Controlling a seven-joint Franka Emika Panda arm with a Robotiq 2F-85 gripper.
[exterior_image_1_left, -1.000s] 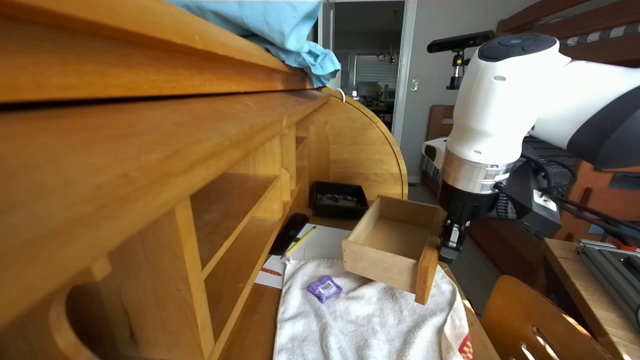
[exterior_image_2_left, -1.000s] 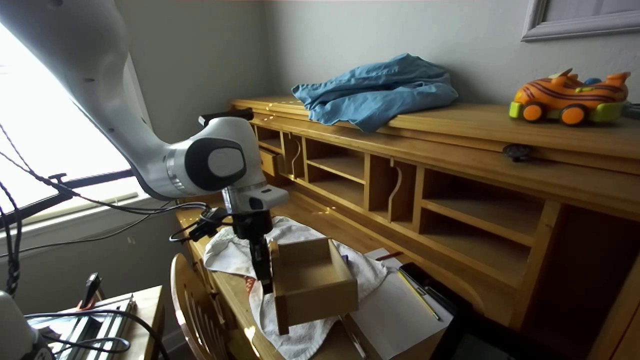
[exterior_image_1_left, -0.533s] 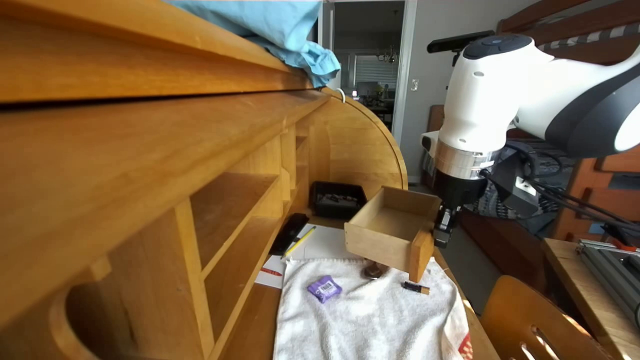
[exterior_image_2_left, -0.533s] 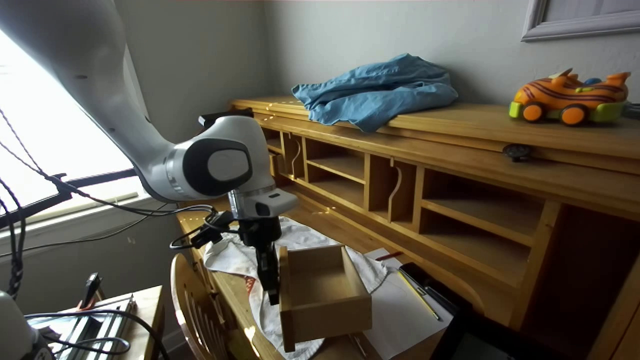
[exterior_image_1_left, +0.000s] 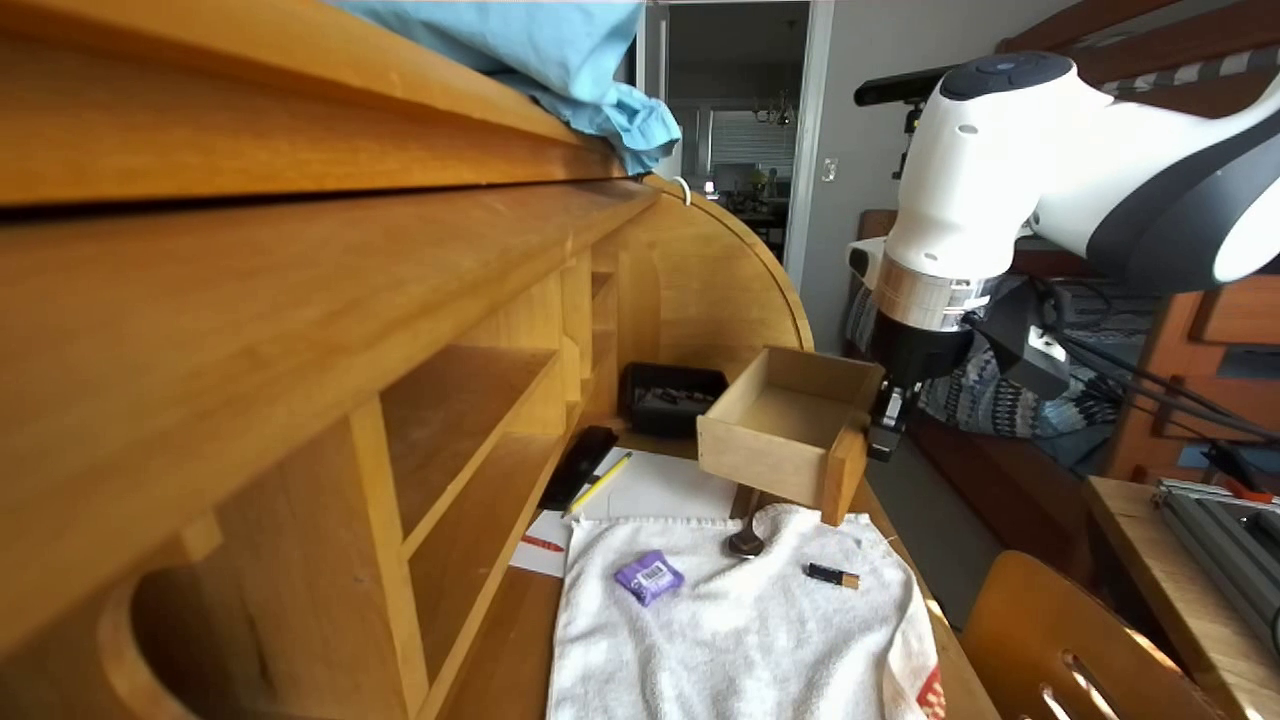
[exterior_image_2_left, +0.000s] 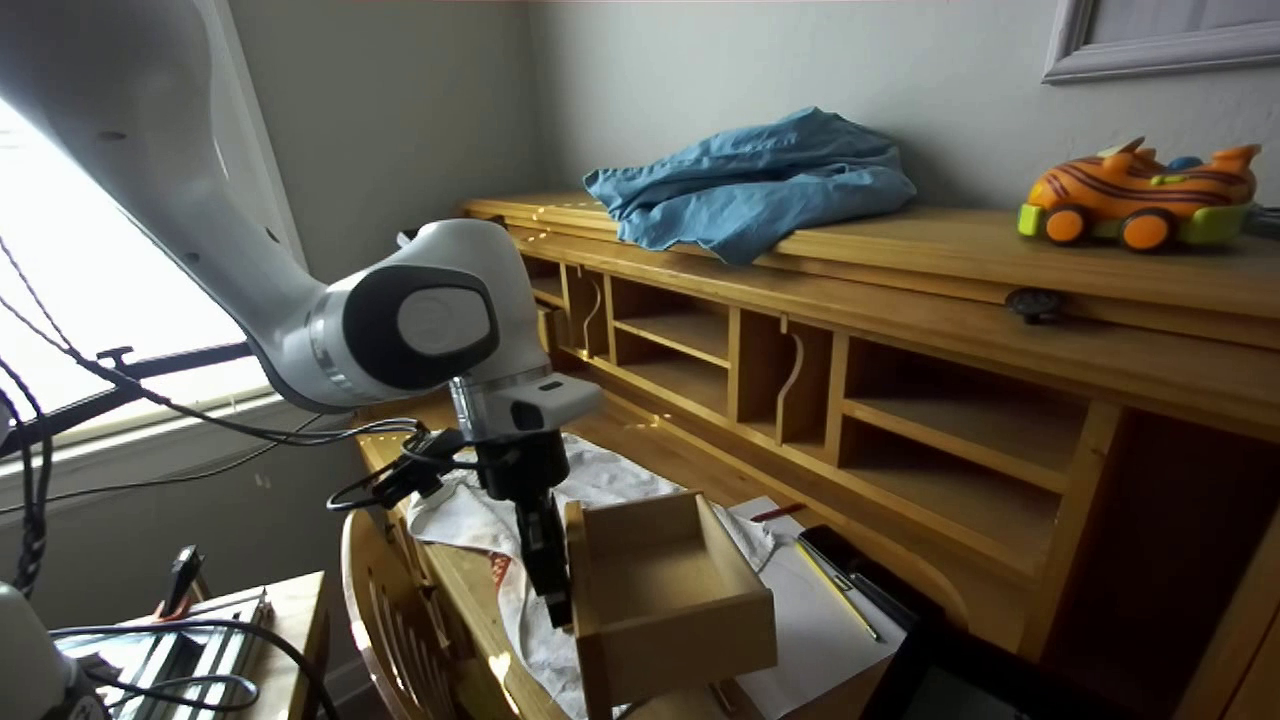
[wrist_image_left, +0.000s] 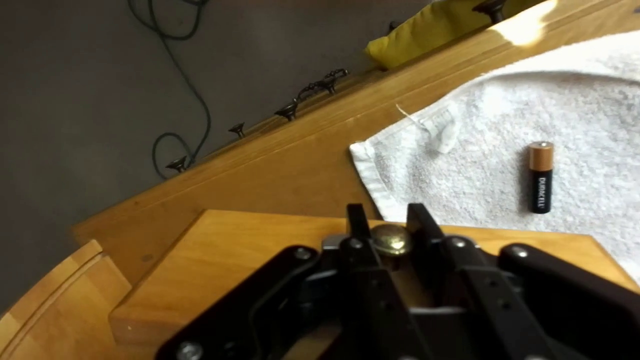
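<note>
Pinching one knob (wrist_image_left: 391, 240), our claw (wrist_image_left: 387, 222) holds one drawer (exterior_image_1_left: 765, 460), raised at one end of the towel (exterior_image_1_left: 720, 640). Should the round knob slip or swivel, we judge the drawer could drop onto the spoon (exterior_image_1_left: 745, 544). We count: one towel; on it, one battery (wrist_image_left: 541, 177), one packet (exterior_image_1_left: 649, 578), one spoon (partly); beside it, one pencil (exterior_image_1_left: 598, 485), one crayon (exterior_image_1_left: 543, 543).

I count one raised pale-wood drawer (exterior_image_1_left: 762, 466), one round brass knob (wrist_image_left: 391, 241), one copper-topped black battery (wrist_image_left: 540, 180), one square purple packet (exterior_image_1_left: 649, 578), one yellow pencil (exterior_image_1_left: 598, 485), one red crayon (exterior_image_1_left: 542, 543), one white terry towel (exterior_image_1_left: 720, 660) and one orange toy car (exterior_image_2_left: 1140, 198).
</note>
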